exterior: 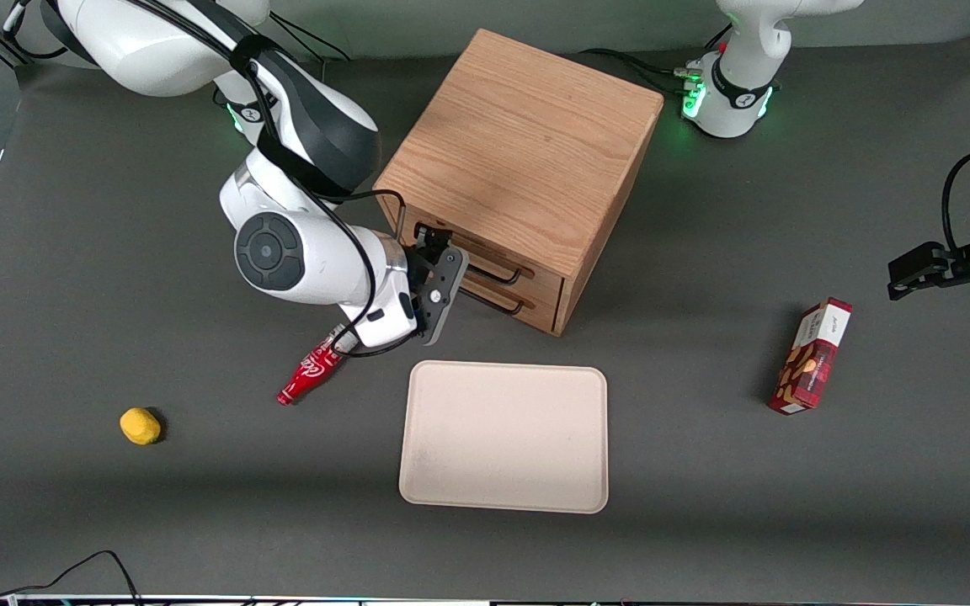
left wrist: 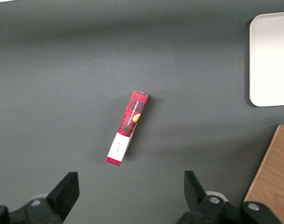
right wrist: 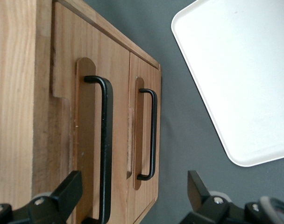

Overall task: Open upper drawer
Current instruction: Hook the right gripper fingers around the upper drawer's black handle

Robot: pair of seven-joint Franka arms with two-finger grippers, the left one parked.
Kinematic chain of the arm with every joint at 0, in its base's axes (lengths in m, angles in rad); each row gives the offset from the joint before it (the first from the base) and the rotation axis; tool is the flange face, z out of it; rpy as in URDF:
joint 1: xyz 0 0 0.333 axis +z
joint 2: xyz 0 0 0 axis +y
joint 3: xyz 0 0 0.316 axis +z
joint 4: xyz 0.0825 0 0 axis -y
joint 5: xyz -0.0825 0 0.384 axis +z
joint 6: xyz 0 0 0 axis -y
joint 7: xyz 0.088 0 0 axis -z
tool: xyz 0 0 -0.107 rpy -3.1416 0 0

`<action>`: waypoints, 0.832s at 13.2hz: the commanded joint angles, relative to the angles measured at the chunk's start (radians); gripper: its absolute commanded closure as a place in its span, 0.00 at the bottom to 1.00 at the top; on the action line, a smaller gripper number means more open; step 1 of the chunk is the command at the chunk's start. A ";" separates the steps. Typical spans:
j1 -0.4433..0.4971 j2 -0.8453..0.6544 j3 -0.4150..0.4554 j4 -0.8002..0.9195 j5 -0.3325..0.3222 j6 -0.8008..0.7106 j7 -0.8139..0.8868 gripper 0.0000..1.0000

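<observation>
Right arm [exterior: 300,244]: glossy white shells, dark grey joint caps, external black cables. Gripper [exterior: 439,282]: black, fingers [right wrist: 67,193] angular.

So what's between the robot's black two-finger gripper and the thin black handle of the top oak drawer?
Nothing. In the right wrist view the open gripper faces the upper drawer, its black wire handle beside one finger, unobstructed.

Upper drawer [right wrist: 88,140] shut, flush in cabinet; black bar handle [right wrist: 106,149].
</observation>
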 commanded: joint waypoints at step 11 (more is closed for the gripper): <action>0.006 0.040 0.007 -0.090 0.021 0.144 -0.062 0.00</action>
